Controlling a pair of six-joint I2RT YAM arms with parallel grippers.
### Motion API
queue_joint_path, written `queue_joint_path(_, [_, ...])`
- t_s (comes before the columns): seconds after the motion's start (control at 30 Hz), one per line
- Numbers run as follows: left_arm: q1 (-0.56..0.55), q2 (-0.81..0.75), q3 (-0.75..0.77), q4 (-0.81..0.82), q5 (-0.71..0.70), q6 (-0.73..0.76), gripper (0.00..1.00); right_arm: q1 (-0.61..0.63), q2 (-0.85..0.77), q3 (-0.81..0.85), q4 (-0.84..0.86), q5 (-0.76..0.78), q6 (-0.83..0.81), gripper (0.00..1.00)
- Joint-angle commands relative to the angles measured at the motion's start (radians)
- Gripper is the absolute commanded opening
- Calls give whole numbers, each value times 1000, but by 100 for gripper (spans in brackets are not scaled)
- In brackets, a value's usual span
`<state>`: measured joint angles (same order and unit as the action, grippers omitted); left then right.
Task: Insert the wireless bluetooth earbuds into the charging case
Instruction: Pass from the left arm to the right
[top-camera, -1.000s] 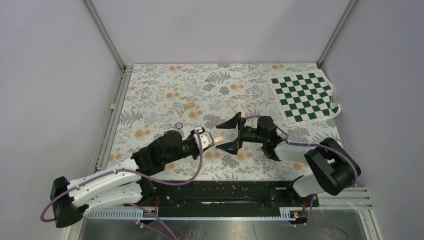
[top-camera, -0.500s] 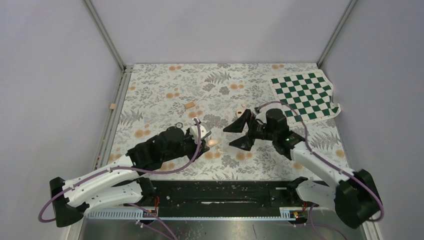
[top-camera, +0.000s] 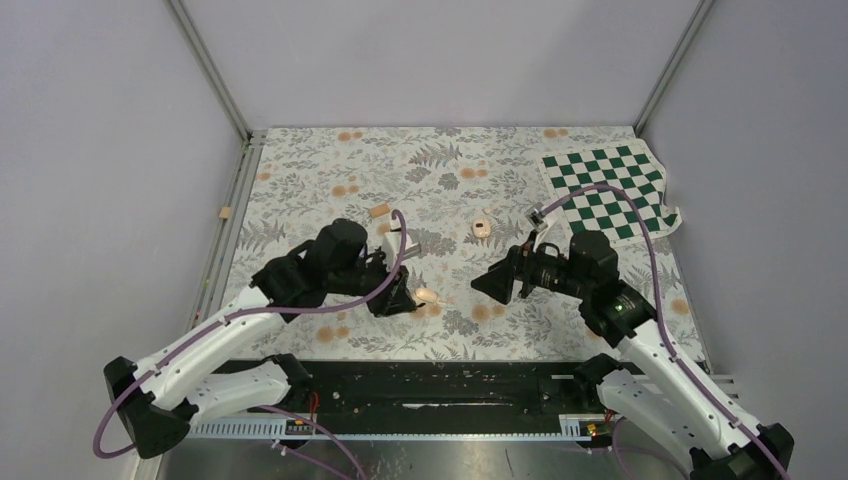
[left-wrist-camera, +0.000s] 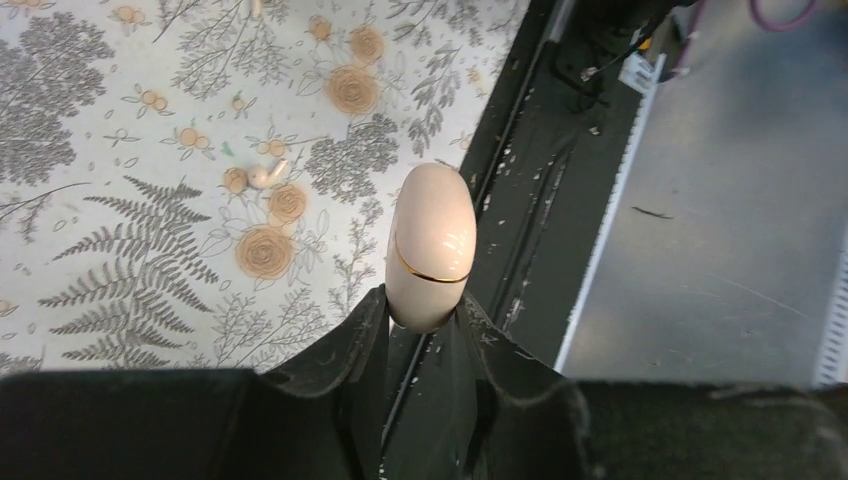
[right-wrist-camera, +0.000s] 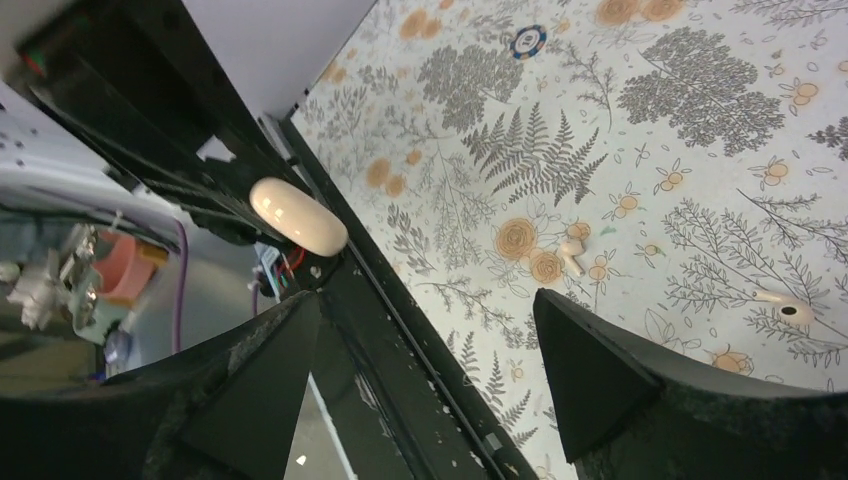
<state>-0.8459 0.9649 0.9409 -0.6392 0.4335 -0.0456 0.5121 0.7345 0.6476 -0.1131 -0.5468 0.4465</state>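
First, on the left, the left gripper (top-camera: 405, 297) hangs over the floral cloth (top-camera: 300, 170) near its front edge. Its fingers (left-wrist-camera: 340, 350) are pinched tight on one end of the charging case (top-camera: 429, 296). The case sticks out past the fingertips toward the right arm. Its two halves are together, and a thin gold seam line shows across it in the left wrist view. It is held well above the cloth. Farther back on the cloth, behind this arm, lies a flat tan oblong piece (top-camera: 380, 210), well apart from the case.

Next, between the two grippers, one earbud (left-wrist-camera: 265, 177) lies loose on the cloth among the orange flowers, near the held case. A second earbud (right-wrist-camera: 785, 306) lies near the first but apart from it in the right wrist view. Both are outside the case. A blue-and-white round chip (right-wrist-camera: 527, 42) sits farther off on the cloth in that view.

To the right, the right gripper (top-camera: 497, 283) points toward the case with its jaws spread wide and nothing between them. A small pale piece (top-camera: 481, 229) lies on the cloth behind it, too small to make out. At the far right back corner sits a green-and-white checkered mat (top-camera: 610, 190).
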Motion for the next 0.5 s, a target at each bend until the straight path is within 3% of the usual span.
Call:
queue_joint_path(0.0, [70,24,80,-24,267,23,0,10,23,-50,165,-155,-92,87])
queue_joint_path(0.1, [84,64,104,-58,332,37,0,54,37,-83,305,-179,-42,88])
queue_joint_path(0.27, [99,101,114,-63,394,35,0,198,121,-3,269,-142,-133,88])
queue_joint_path(0.47, [103,95,118,-55,395,28,0,216,207,30,325,-181,-81,87])
